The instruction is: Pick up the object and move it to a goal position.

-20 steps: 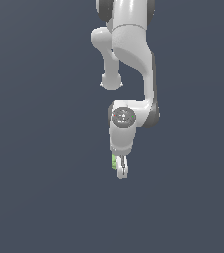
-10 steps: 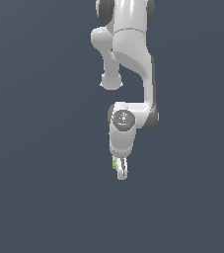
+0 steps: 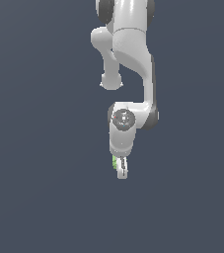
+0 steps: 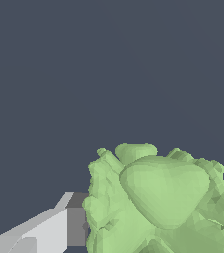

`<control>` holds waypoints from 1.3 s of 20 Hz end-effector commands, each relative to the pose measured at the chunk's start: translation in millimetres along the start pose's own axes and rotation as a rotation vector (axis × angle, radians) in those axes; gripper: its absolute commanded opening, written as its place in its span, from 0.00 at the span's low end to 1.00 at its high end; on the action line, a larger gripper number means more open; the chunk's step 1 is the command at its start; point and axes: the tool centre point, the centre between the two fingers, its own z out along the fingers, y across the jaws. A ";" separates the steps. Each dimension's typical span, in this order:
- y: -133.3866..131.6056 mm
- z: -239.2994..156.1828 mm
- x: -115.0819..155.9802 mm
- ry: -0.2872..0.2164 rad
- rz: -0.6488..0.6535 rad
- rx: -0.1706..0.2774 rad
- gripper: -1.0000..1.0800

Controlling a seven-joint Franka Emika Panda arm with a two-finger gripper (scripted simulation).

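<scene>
In the exterior view the white arm hangs down the middle, and my gripper [image 3: 120, 169] points downward at its end. A sliver of the light-green lumpy object [image 3: 114, 163] shows between the fingers on the exterior view's left side; the rest is hidden by the gripper. In the wrist view the object [image 4: 158, 197] fills the lower part of the picture, bumpy and pale green, pressed against one white and grey finger [image 4: 59, 227]. The other finger is mostly out of sight, with only a small grey bit showing at the right edge. My gripper is shut on the object.
A plain dark grey-blue surface [image 3: 44, 197] lies all around the arm, with no other thing on it in either view.
The arm and gripper have shifted slightly, a little upward in the exterior view, with the object still held. Otherwise the scene is the same.
</scene>
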 end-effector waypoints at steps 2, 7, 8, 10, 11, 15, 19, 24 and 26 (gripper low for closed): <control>1.4 -7.2 0.4 0.000 0.000 0.001 0.00; 6.8 -28.5 2.0 -0.001 0.000 0.001 0.00; 8.3 -34.4 2.3 -0.001 0.000 0.001 0.00; 11.7 -47.8 3.3 -0.001 0.001 0.001 0.00; 13.6 -55.4 3.9 -0.002 0.001 0.001 0.00; 22.6 -92.3 6.5 -0.002 0.001 0.001 0.00; 32.6 -135.5 9.8 -0.002 0.001 0.000 0.00; 43.0 -182.8 13.4 -0.001 0.002 0.000 0.00; 46.1 -198.9 14.6 -0.001 0.002 0.000 0.00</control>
